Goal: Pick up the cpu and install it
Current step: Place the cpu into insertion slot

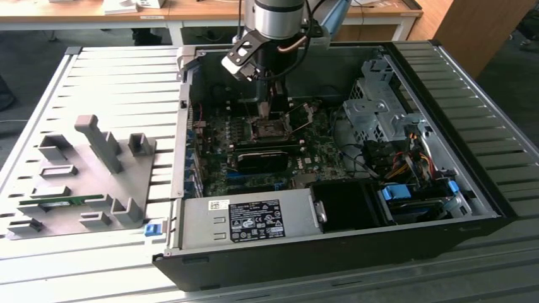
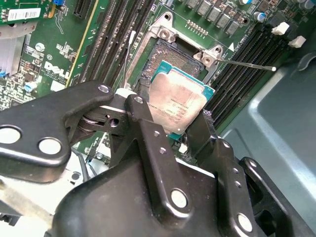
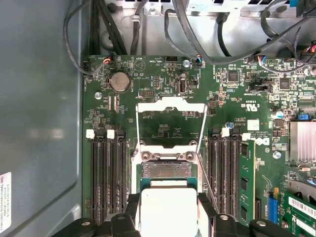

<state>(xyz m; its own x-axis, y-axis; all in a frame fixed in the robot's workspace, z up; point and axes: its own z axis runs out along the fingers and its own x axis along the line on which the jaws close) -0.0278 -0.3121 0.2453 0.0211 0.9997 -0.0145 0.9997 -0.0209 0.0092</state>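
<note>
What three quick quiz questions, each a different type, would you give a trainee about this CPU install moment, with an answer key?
1. True or false: the gripper is shut on the cpu.
2. The metal retention frame at the socket is: A) swung open, B) clamped over the cpu, C) held in the gripper.
3. Fill in: in the exterior view, the grey fixture plate lies on the computer case's ____ side.
Key: 1 true; 2 A; 3 left.
</note>
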